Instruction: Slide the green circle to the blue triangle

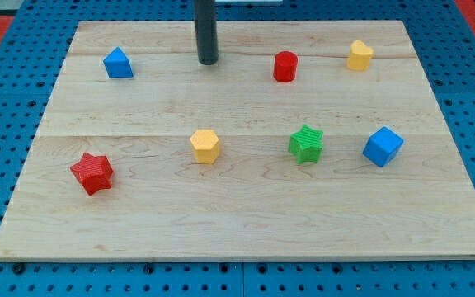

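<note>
The blue triangle (118, 63) sits near the board's top left. No green circle shows in the view; the only green block is a green star (306, 143) right of centre. My tip (208, 61) rests on the board near the top edge, to the right of the blue triangle and left of the red cylinder (284, 66). It touches no block. The green star lies well below and to the right of my tip.
A yellow block (359, 55) sits at the top right. A yellow hexagon (205, 146) lies at the centre, a blue cube (383, 146) right of the green star, a red star (92, 172) at the lower left. The wooden board (237, 231) lies on a blue pegboard.
</note>
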Controlling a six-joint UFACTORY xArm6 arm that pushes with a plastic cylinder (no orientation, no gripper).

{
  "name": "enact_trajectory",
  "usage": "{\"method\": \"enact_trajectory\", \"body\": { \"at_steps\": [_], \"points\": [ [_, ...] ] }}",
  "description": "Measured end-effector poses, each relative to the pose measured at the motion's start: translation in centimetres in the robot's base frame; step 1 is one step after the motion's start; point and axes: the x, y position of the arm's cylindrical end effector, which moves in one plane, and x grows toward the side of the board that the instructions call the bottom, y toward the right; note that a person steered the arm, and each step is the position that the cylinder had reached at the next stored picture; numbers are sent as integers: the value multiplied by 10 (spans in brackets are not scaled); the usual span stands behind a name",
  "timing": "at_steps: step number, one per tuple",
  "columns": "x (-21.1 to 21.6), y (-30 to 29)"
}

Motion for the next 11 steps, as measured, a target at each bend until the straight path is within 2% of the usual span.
{"method": "enact_trajectory", "body": {
  "at_steps": [1,2,3,4,6,8,9,10,11],
  "points": [
    [4,0],
    [1,53],
    [-27,42],
    [-49,1],
    [-61,12],
    [-78,-94],
    [-77,-74],
    [-64,-24],
    [-43,-36]
  ]
}}
